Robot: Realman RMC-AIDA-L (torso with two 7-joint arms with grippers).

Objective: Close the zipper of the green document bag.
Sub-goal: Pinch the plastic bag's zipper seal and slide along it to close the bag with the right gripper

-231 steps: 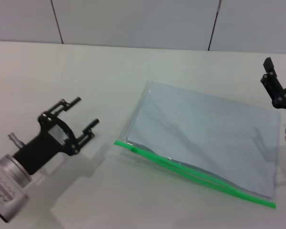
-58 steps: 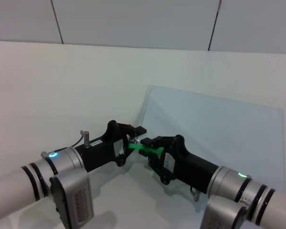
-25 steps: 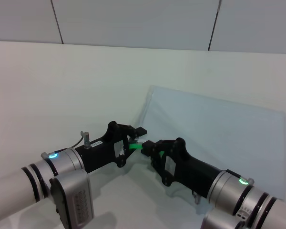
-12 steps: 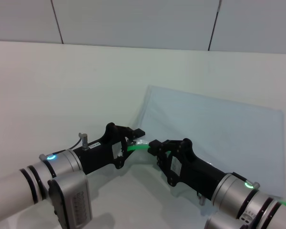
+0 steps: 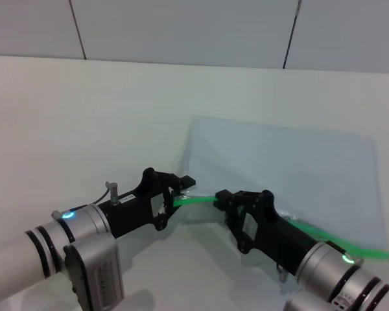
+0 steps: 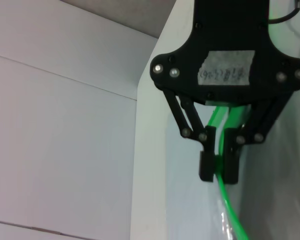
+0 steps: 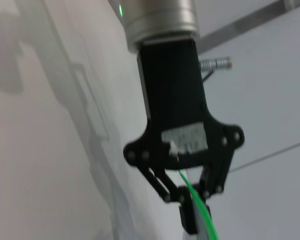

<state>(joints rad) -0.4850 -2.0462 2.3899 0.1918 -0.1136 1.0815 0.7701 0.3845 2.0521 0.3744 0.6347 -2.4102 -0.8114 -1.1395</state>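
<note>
The green document bag (image 5: 292, 165) lies flat on the white table, with pale blue sheets inside. Its zipper (image 5: 194, 199) is a bright green strip along the near edge, lifted off the table between my two grippers. My left gripper (image 5: 179, 192) is shut on the zipper's left end. My right gripper (image 5: 222, 199) is shut on the zipper a short way to the right, and the slider tab is hidden between its fingers. Past the right arm the strip shows again toward the bag's right corner. The left wrist view shows the left gripper pinching the strip (image 6: 231, 212). The right wrist view shows the right gripper.
The white table (image 5: 84, 116) stretches to the left and behind the bag. A grey panelled wall (image 5: 181, 29) closes off the far edge. Both forearms lie low over the near part of the table.
My right gripper has slid right along the zipper, away from the left gripper, so more green strip shows between them. The bag has shifted and turned a little. The left gripper holds its place.
</note>
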